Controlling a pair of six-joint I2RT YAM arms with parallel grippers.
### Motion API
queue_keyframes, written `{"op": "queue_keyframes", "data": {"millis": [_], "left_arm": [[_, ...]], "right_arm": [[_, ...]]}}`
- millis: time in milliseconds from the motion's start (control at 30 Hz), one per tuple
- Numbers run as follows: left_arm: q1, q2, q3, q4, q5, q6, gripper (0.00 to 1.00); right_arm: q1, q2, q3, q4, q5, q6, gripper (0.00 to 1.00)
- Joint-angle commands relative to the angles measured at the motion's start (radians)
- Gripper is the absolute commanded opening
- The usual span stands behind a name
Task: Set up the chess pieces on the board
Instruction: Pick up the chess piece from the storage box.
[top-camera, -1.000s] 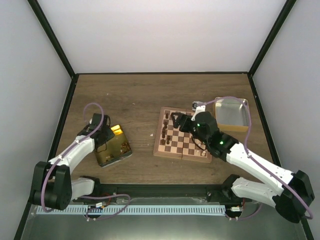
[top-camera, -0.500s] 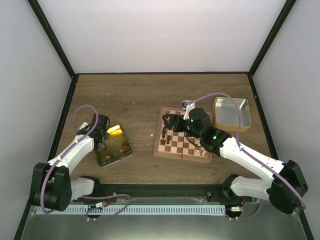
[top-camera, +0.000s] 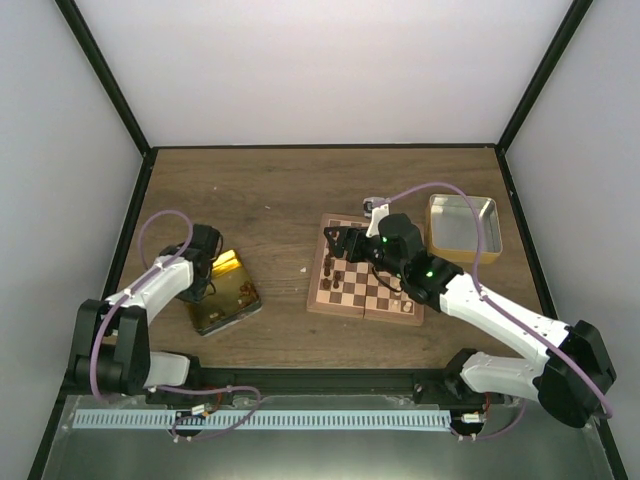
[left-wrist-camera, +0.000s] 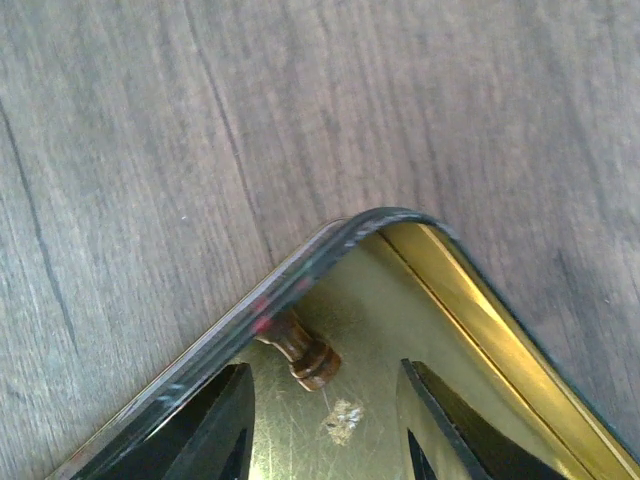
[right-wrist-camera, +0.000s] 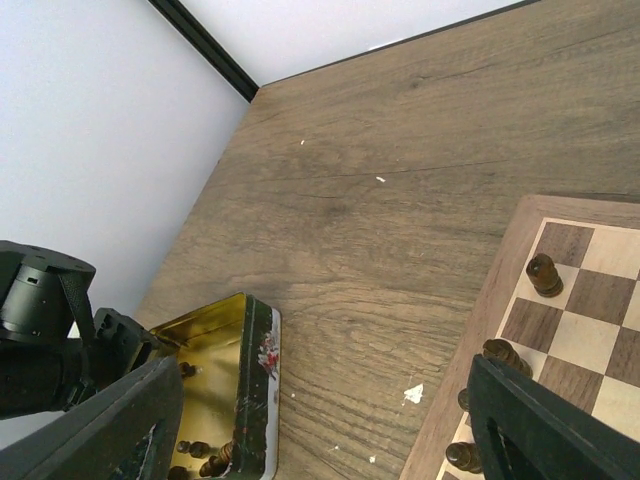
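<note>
table (top-camera: 270, 190): brown wood | left: gold tin (right-wrist-camera: 257, 390) | centre-right: board (top-camera: 372, 297) | far right: silver tin (top-camera: 460, 228)

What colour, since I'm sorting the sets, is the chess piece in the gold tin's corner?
Dark brown; the chess piece shows best in the left wrist view.

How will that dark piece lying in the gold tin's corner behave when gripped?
Lying on its side and round-bodied, the dark piece likely rolls on the shiny floor. Tucked into the corner of the gold tin, it probably leaves little finger room. Small wood: likely light, stiff.
</note>
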Motion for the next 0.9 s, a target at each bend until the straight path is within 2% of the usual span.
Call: {"op": "queue_keyframes", "data": {"millis": [0, 433, 633, 867], "left_arm": [[0.025, 0.008, -0.031, 0.025, 0.054, -0.068, 0.39], [0.076, 0.024, -0.045, 0.030, 0.062, -0.169, 0.38], [0.090, 0.049, -0.051, 0.060, 0.092, -0.177, 0.31], [0.101, 0.053, -0.068, 0.108, 0.114, -0.151, 0.12]], "right_arm": [[-0.003, -0.001, 0.047, 0.012, 0.015, -0.019, 0.79], [-0.003, -0.002, 0.048, 0.004, 0.028, -0.016, 0.79], [-0.003, -0.002, 0.048, 0.001, 0.037, -0.015, 0.79], [-0.003, -0.008, 0.045, -0.005, 0.055, -0.014, 0.79]]}}
